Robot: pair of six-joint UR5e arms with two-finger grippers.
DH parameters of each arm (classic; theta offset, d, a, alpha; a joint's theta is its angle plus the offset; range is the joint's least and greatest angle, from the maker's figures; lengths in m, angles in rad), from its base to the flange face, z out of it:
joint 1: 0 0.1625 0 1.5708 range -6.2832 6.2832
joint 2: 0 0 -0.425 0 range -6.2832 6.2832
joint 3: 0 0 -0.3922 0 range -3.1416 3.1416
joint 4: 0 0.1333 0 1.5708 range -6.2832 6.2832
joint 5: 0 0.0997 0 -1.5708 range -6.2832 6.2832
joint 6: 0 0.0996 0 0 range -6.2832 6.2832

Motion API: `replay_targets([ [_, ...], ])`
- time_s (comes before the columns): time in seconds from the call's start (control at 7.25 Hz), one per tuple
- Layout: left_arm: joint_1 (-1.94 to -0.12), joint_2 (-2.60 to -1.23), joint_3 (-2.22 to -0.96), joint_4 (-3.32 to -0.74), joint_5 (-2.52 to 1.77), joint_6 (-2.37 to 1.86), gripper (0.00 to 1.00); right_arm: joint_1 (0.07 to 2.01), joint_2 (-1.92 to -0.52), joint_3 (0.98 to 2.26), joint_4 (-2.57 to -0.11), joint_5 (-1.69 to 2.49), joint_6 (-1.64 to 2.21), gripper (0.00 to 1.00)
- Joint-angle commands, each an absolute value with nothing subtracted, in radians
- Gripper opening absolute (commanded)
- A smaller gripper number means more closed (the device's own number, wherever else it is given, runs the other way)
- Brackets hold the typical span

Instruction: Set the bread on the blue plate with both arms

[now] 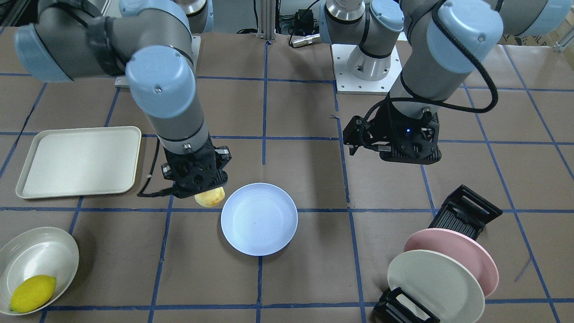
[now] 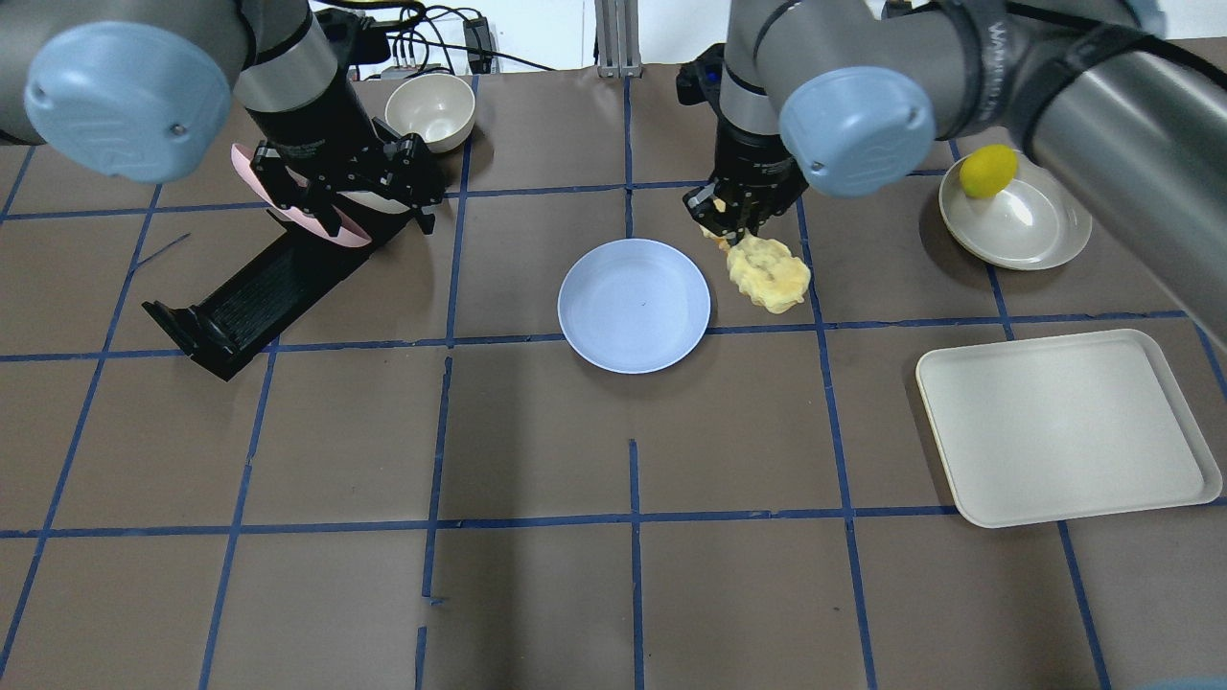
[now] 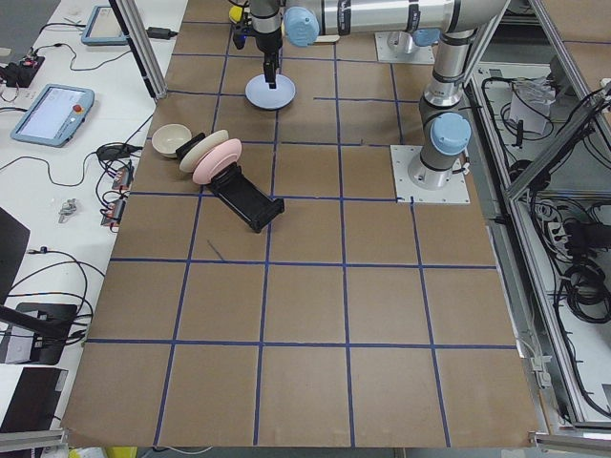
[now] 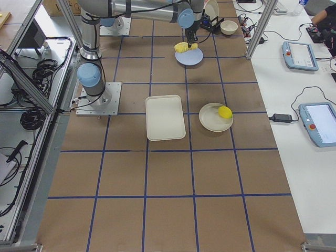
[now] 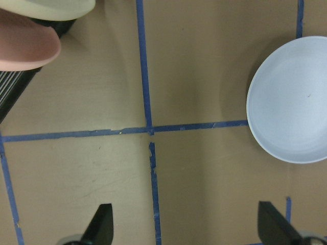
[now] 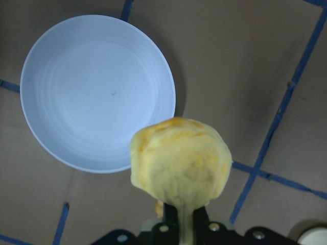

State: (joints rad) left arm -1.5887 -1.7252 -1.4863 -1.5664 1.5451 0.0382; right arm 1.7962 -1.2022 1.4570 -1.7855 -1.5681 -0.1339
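Note:
The blue plate lies flat mid-table; it also shows in the overhead view and in both wrist views. My right gripper is shut on one end of the pale-yellow bread. It holds the bread above the table just beside the plate's rim, not over it. In the right wrist view the bread hangs from the pinching fingers. In the front view only its end shows under the gripper. My left gripper is open and empty, hovering near the plate rack; its fingertips stand wide apart.
A black rack holds a pink plate and a cream plate on my left. A cream tray and a bowl with a lemon lie on my right. A small bowl stands at the far side.

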Motion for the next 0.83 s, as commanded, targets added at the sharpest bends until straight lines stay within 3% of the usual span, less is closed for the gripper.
replay_targets([
  [0.0, -1.583, -1.657, -1.494, -1.612, 1.574, 0.040, 1.00, 1.865, -1.050, 1.405, -1.903, -1.568, -0.036, 0.26],
  [0.14, -1.582, -1.634, -1.515, -1.599, 1.575, 0.038, 1.00, 1.891, -1.028, 1.404, -1.937, -1.572, -0.025, 0.34],
  [0.55, -1.588, -1.643, -1.497, -1.612, 1.578, 0.015, 1.00, 1.898, -0.971, 1.401, -2.005, -1.566, -0.021, 0.34],
  [0.69, -1.586, -1.634, -1.506, -1.612, 1.578, 0.015, 1.00, 1.898, -0.968, 1.401, -2.005, -1.565, -0.021, 0.47],
])
